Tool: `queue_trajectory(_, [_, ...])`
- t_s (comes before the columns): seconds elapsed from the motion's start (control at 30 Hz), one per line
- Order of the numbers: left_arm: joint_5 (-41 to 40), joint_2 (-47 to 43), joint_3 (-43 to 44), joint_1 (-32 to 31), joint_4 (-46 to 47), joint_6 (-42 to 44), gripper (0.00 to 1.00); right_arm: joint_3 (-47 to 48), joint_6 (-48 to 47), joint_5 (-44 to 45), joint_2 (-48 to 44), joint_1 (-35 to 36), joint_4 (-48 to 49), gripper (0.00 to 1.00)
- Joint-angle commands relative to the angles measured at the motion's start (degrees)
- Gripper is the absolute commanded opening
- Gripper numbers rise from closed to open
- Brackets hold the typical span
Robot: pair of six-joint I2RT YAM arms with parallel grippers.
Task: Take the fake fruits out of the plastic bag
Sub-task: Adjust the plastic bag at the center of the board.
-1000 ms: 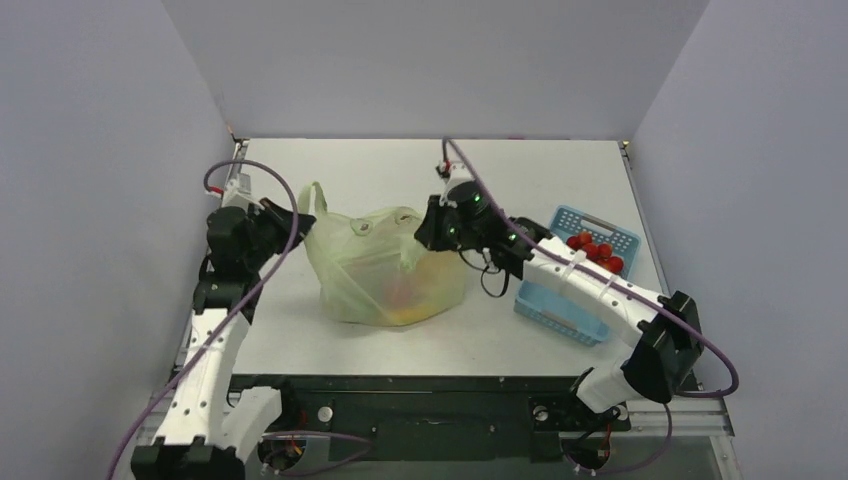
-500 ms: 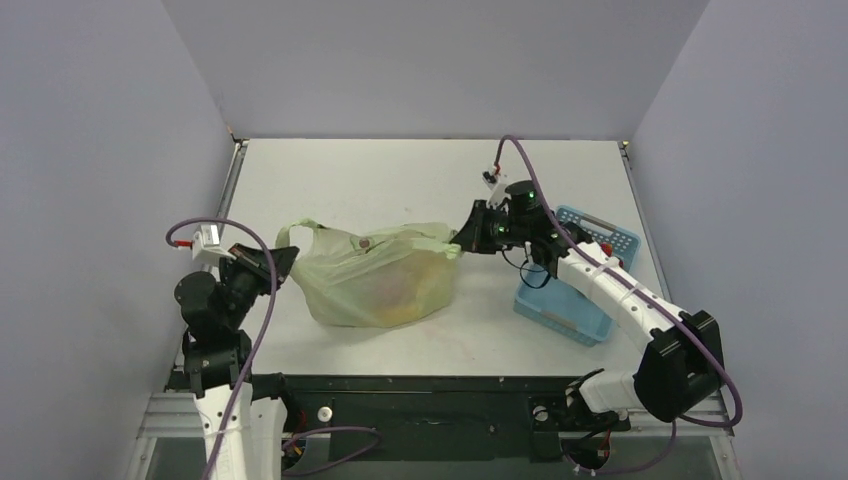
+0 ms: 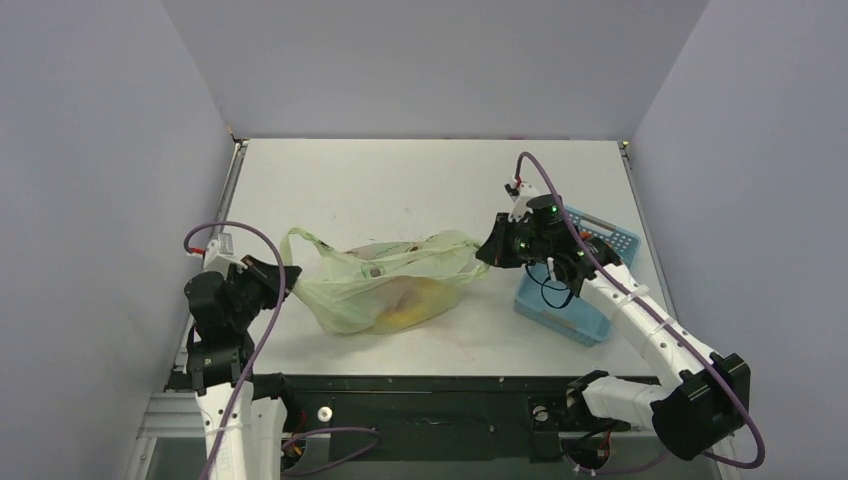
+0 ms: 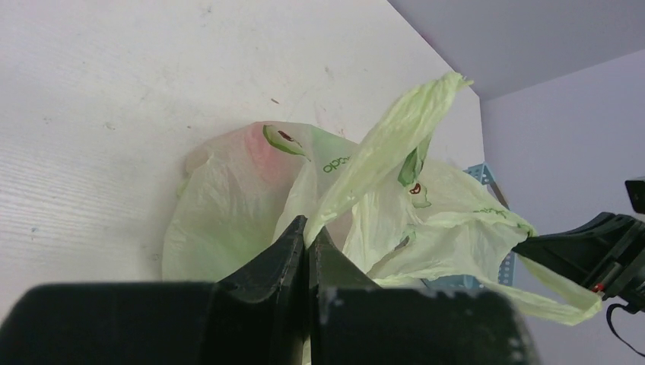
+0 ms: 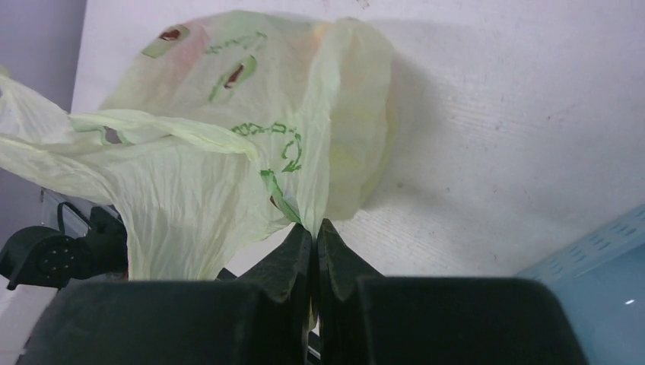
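The pale yellow-green plastic bag [image 3: 375,285] lies on the table, stretched out wide between my two grippers. My left gripper [image 3: 284,282] is shut on its left loop handle, as the left wrist view [image 4: 307,230] shows. My right gripper [image 3: 484,253] is shut on the bag's right edge, as the right wrist view [image 5: 315,226] shows. Fake fruits show through the film as a yellow and orange mass [image 3: 412,306] low in the bag. The bag fills only part of both wrist views [image 4: 228,198] [image 5: 213,144]. No fruit lies loose on the table.
A blue lattice basket [image 3: 560,312] stands right of the bag, under my right arm; its corner shows in the right wrist view [image 5: 601,274]. Grey walls close in the table on the left, back and right.
Both grippers have pulled apart, the left back toward the near left, the right toward the basket. The bag went from a tall bunched heap to a low, wide stretched shape.
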Motion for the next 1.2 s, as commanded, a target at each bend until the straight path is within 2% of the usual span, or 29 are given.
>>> queue_trajectory(0.0, [6.22, -1.07, 5.09, -0.13, 5.06, 4.84, 0.05, 3.68, -1.41, 0.07, -1.35, 0.59, -0.1, 0.0])
queue_trajectory(0.1, [6.52, 0.54, 8.3, -0.95, 4.63, 7.19, 0.1, 3.49, -1.2, -0.18, -1.59, 1.18, 0.87, 0.0])
queue_trajectory(0.17, [7.15, 3.34, 11.32, -1.51, 3.41, 9.3, 0.2, 3.34, -1.11, -0.41, -1.37, 1.27, 1.18, 0.0])
queue_trajectory(0.23, [6.66, 6.38, 17.14, -2.49, 0.29, 12.3, 0.37, 3.21, -1.11, -0.51, -1.38, 1.41, 1.23, 0.0])
queue_trajectory(0.3, [4.88, 8.99, 21.71, -4.08, -3.37, 15.55, 0.46, 2.94, -1.11, -0.39, -1.5, 1.64, 1.42, 0.0])
queue_trajectory(0.43, [0.87, 12.74, 29.81, -8.83, -8.61, 21.15, 0.56, 2.01, -0.9, -0.03, -1.87, 2.25, 1.77, 0.0])
queue_trajectory(0.57, [-2.51, 17.48, 35.41, -14.36, -11.71, 25.26, 0.58, 1.51, -0.83, 0.25, -2.02, 2.62, 2.16, 0.0])
queue_trajectory(0.77, [-12.1, 28.49, 44.22, -23.85, -21.13, 29.0, 0.59, 1.69, -1.53, 0.24, -2.5, 2.85, 1.92, 0.0])
queue_trajectory(0.9, [-18.96, 31.28, 45.22, -26.75, -20.9, 30.93, 0.59, 1.21, -2.04, 0.5, -3.23, 2.81, 1.68, 0.0])
queue_trajectory(1.03, [-25.41, 32.82, 46.47, -28.9, -20.16, 34.09, 0.64, 0.6, -2.18, 0.63, -3.66, 2.79, 1.6, 0.0])
queue_trajectory(1.17, [-28.33, 32.5, 47.6, -30.84, -17.95, 38.06, 0.71, 0.43, -2.39, 0.49, -3.46, 2.8, 1.6, 0.0])
